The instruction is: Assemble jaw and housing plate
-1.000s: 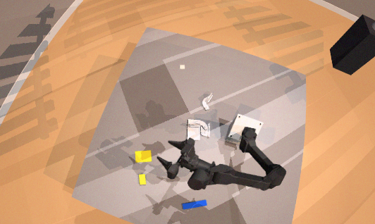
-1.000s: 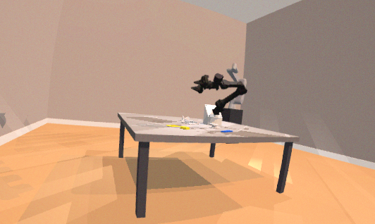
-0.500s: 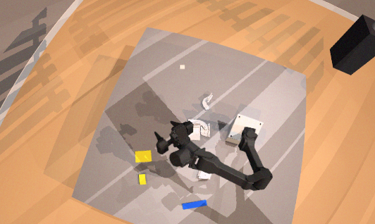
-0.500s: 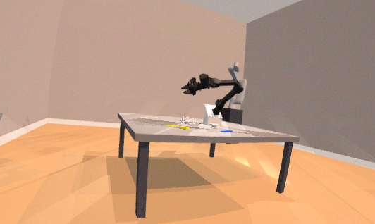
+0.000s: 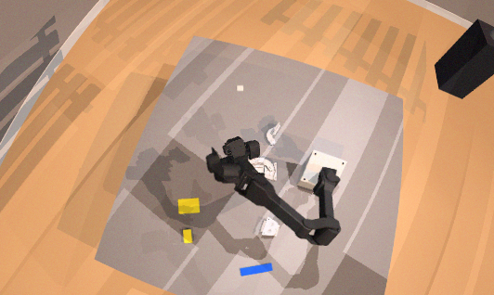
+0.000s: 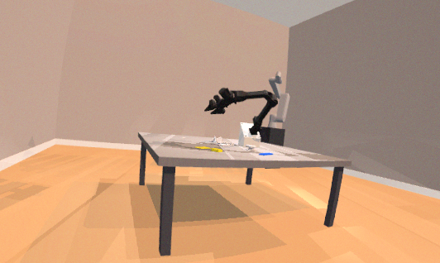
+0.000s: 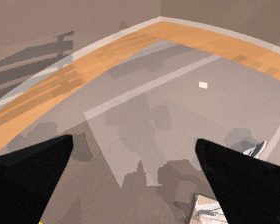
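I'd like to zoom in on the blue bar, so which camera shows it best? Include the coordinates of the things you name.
The top view: the blue bar (image 5: 256,269) (image 6: 265,154) lies there whole, its long shape unobstructed. The exterior view shows it only as a thin, small strip on the table (image 5: 208,70) (image 6: 251,162). The wrist view doesn't show it.
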